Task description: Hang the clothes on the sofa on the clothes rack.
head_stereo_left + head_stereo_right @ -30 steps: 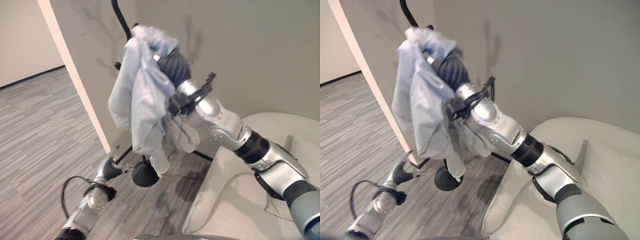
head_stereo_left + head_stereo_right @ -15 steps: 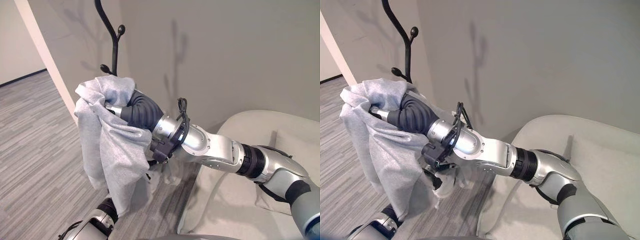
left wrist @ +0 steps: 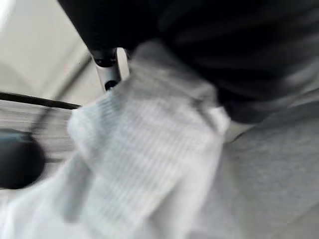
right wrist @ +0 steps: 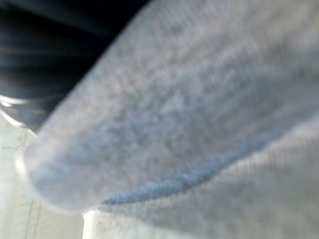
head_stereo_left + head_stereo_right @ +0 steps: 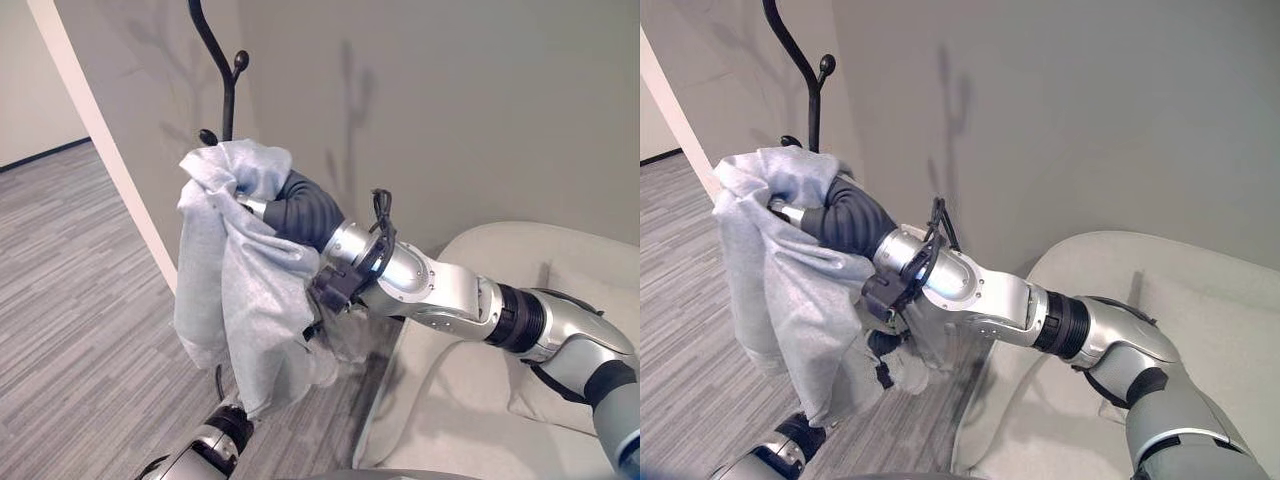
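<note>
- Grey cloth (image 5: pixel 235 290) draped over the right hand (image 5: pixel 300 208), held up in the air, just in front of the black clothes rack (image 5: pixel 226 85).
- Right fingers hidden under the cloth; open or closed, cannot tell.
- Pale sofa (image 5: pixel 480 400) down below, beside the wall.
- Left hand (image 3: pixel 199 45) close against the hanging cloth; fingers too blurry to tell.

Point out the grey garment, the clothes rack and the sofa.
grey garment (image 5: pixel 235 290): left eye view, hanging front fold.
clothes rack (image 5: pixel 814 100): right eye view, black upper pole.
sofa (image 5: pixel 1200 320): right eye view, light backrest.
</note>
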Controlling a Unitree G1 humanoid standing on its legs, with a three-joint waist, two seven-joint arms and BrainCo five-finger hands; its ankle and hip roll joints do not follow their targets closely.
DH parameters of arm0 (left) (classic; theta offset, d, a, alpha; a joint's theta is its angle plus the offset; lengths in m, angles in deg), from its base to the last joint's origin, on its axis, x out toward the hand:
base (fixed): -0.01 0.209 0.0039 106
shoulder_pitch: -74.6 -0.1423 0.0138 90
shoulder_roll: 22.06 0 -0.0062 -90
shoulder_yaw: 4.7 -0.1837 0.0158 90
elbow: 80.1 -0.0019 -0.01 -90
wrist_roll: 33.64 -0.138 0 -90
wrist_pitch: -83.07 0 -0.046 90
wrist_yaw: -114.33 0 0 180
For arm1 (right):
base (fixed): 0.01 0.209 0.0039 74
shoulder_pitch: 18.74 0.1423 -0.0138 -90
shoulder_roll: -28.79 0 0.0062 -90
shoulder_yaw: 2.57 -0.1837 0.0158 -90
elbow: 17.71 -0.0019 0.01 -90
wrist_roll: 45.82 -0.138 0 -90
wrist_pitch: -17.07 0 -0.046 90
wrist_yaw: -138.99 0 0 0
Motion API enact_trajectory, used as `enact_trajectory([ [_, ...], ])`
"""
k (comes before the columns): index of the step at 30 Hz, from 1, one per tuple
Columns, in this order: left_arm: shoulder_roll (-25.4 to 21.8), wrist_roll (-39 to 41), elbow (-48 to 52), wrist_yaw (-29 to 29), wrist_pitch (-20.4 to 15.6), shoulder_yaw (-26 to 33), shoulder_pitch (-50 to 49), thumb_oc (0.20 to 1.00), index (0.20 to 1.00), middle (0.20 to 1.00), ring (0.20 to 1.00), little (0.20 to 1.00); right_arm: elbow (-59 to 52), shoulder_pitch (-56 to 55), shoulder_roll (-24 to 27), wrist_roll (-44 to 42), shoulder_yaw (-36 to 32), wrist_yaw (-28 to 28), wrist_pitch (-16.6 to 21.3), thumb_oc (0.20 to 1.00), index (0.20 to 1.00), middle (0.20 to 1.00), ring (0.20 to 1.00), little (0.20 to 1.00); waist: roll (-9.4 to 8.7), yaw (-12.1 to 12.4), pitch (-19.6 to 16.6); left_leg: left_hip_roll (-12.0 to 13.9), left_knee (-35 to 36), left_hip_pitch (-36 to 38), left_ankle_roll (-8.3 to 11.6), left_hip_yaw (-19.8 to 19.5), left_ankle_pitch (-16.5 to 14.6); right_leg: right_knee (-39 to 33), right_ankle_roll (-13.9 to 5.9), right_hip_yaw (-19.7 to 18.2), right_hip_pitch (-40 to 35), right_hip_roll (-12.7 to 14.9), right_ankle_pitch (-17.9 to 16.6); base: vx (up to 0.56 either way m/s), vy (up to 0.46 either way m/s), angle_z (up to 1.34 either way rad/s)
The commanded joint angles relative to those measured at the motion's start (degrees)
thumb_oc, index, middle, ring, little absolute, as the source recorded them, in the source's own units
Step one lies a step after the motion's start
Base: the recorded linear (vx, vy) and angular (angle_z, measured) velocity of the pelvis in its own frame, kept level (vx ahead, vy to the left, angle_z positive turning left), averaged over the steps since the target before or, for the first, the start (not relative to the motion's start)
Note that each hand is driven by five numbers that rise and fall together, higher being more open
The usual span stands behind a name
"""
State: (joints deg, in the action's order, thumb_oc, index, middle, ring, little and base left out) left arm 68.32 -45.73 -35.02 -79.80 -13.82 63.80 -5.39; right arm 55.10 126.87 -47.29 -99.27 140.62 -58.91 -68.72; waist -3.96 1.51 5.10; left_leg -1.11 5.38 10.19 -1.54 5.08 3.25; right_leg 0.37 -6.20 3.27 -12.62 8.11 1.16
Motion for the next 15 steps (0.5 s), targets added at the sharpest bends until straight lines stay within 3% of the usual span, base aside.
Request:
enact_trajectory([
  [1, -1.6, 2.7, -2.4, -2.5, 0.5, -0.1, -0.3, 0.2, 0.2, 0.2, 0.2, 0.2, -1.6, 2.6, 1.0, 0.6, -6.9, -0.4, 5.7, 0.2, 0.2, 0.2, 0.2, 0.2, 3.41, 1.3, -2.3, -0.3, -0.4, 2.1, 4.79, -1.0, -3.9, 0.9, 1.06, 0.6, 6.2, 2.9, -7.6, -0.02, 0.047, -0.06],
  [3, -5.8, 3.1, 2.4, -5.2, 0.9, 7.0, -5.8, 0.2, 0.2, 0.2, 0.2, 0.2, -3.6, -3.9, 3.4, 1.4, -9.8, 0.8, 4.3, 0.2, 0.2, 0.2, 0.2, 0.2, 4.26, 2.0, -1.0, -0.2, -0.4, 1.7, 5.13, -1.0, -3.1, 0.7, 1.32, 0.3, 7.4, 2.9, -8.2, -0.02, 0.043, -0.08],
  [5, -6.0, 3.1, 2.8, -5.1, 1.1, 7.1, -6.2, 0.2, 0.2, 0.2, 0.2, 0.2, -3.8, -4.1, 3.3, 1.5, -9.9, 0.7, 4.2, 0.2, 0.2, 0.2, 0.2, 0.2, 4.24, 2.1, -1.1, -0.2, -0.4, 2.0, 5.16, -0.9, -3.5, 0.7, 1.3, 0.2, 7.2, 2.8, -7.9, -0.04, 0.032, -0.07],
  [6, -11.6, 1.6, 9.3, -9.1, 1.9, 13.3, -10.0, 0.2, 0.2, 0.2, 0.2, 0.2, -7.4, -9.6, 5.5, 3.0, -11.7, 2.2, 2.6, 0.2, 0.2, 0.2, 0.2, 0.2, 4.28, 2.9, 1.2, -0.7, -0.4, 1.5, 4.77, -1.4, -2.6, 5.8, 2.0, -3.2, 7.7, 0.5, -7.4, -0.14, 0.06, 0.0],
  [8, -13.2, 1.0, 10.6, -10.7, 2.2, 15.1, -11.0, 0.2, 0.2, 0.2, 0.2, 0.2, -8.6, -10.3, 6.6, 3.5, -11.9, 2.8, 2.3, 0.2, 0.2, 0.2, 0.2, 0.2, 4.59, 3.1, 1.7, -0.6, -0.4, 1.2, 4.65, -1.4, -2.3, 8.5, 2.1, -3.9, 7.7, -0.7, -7.1, -0.16, 0.042, 0.1],
  [9, -16.7, -0.6, 13.7, -14.2, 2.7, 19.3, -12.4, 0.2, 0.2, 0.2, 0.2, 0.2, -10.5, -10.4, 9.2, 4.5, -11.4, 3.7, 1.8, 0.2, 0.2, 0.2, 0.2, 0.2, 5.07, 3.7, 2.7, -0.7, -1.2, -0.4, 4.39, -1.3, -1.4, 15.2, 2.18, -4.2, 6.8, -3.4, -6.8, -0.2, 0.002, 0.09],
  [13, -21.2, -1.9, 15.0, -17.8, 3.6, 24.0, -14.0, 0.2, 0.2, 0.2, 0.2, 0.2, -12.7, -10.2, 13.0, 6.2, -10.9, 4.2, 1.7, 0.2, 0.2, 0.2, 0.2, 0.2, 4.22, 5.0, 1.9, -2.2, -2.0, -3.7, 3.95, -2.1, -0.6, 19.5, 2.21, -5.6, 5.1, -7.4, -6.8, -0.14, -0.031, 0.24],
  [14, -25.3, -3.2, 16.5, -20.5, 4.5, 29.1, -16.6, 0.2, 0.2, 0.2, 0.2, 0.2, -13.9, -10.6, 15.2, 8.0, -10.7, 4.9, 1.5, 0.2, 0.2, 0.2, 0.2, 0.2, 1.3, 7.2, 0.8, -4.8, -2.3, -5.4, 3.98, -2.8, -0.5, 13.9, 3.67, -5.9, 1.8, -7.3, -5.6, -0.06, -0.103, 0.2],
  [15, -25.5, -3.3, 16.9, -20.4, 4.6, 29.4, -17.0, 0.2, 0.2, 0.2, 0.2, 0.2, -14.0, -10.8, 15.0, 8.1, -10.8, 4.9, 1.5, 0.2, 0.2, 0.2, 0.2, 0.2, 0.98, 7.0, 0.6, -4.9, -2.2, -5.4, 3.97, -2.8, -0.6, 13.2, 3.67, -5.8, 1.4, -7.2, -5.8, -0.01, -0.094, 0.01],
])
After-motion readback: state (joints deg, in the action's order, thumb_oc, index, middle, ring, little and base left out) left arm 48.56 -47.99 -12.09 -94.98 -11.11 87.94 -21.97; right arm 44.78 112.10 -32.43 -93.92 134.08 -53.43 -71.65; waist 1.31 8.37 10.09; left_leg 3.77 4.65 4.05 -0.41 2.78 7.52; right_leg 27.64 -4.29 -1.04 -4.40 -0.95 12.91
